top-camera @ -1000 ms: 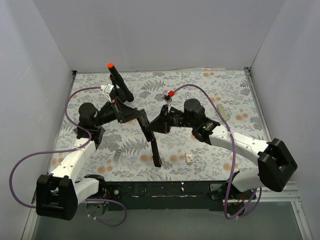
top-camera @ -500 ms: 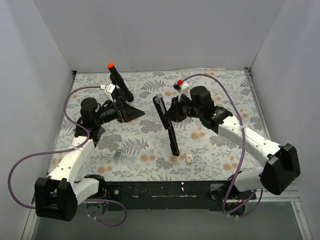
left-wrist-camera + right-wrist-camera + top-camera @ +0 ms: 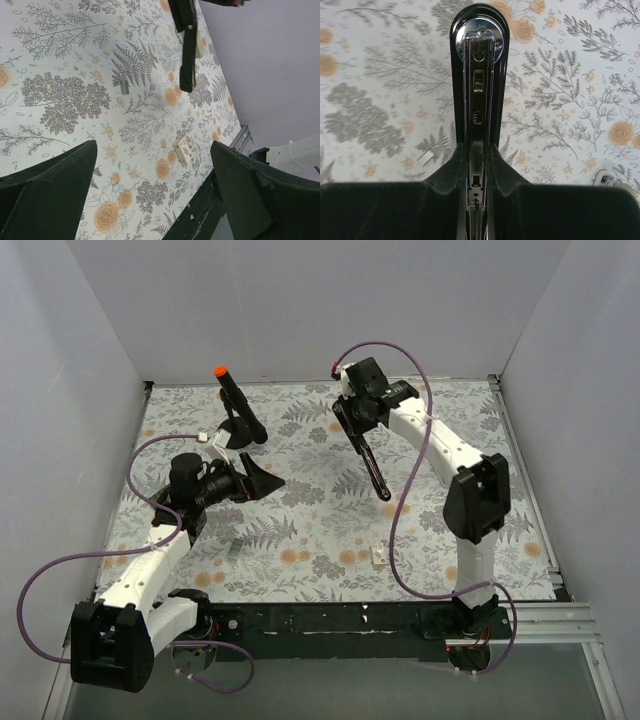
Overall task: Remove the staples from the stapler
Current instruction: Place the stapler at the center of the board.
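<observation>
Since the earlier frame, the stapler (image 3: 368, 455) has been carried by the right gripper (image 3: 356, 422) from mid-table toward the far edge. It is clamped between closed jaws above the table (image 3: 300, 530), and its rear end is hidden between the fingers (image 3: 440, 185). The left gripper (image 3: 266, 480) is held wide open and empty. Staples inside the silver channel (image 3: 478, 90) cannot be made out.

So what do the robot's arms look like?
The left arm and right arm have white tube-shaped links and chunky black joints. A thin purple cable loops along each. The left end effector and right end effector each have two black wedge-shaped fingers.
</observation>
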`<state>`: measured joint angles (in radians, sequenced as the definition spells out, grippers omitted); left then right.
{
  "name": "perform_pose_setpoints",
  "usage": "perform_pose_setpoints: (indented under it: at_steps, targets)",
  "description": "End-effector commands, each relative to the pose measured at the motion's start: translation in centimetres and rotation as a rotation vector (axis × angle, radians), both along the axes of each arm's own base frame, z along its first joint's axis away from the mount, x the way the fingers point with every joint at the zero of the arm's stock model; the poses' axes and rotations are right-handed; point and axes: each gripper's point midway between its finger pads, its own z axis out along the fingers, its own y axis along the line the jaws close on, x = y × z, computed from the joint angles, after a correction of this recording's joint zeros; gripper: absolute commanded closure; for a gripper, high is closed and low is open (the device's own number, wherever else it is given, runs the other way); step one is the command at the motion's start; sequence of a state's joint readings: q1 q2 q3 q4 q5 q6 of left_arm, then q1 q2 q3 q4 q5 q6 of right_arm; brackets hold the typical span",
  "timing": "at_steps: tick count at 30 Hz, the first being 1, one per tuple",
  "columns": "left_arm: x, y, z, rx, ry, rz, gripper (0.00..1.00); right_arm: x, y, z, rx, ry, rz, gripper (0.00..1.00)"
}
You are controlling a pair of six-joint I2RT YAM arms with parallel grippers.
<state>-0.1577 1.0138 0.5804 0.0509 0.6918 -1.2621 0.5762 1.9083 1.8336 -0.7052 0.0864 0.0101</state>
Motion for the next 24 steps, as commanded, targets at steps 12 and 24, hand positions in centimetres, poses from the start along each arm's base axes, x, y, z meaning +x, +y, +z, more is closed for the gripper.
perform_pose_setpoints:
  at_steps: [12, 24]
  targets:
    - [-0.2, 0.1, 1.4, 0.022, -0.070, 0.004, 0.02, 7.6, -2.6, -7.4, -0.191, 0.033, -0.097, 0.99]
    - [0.0, 0.0, 1.0, 0.024, -0.058, 0.004, 0.02, 9.0, -2.5, -10.6, -0.171, 0.022, -0.132, 0.95]
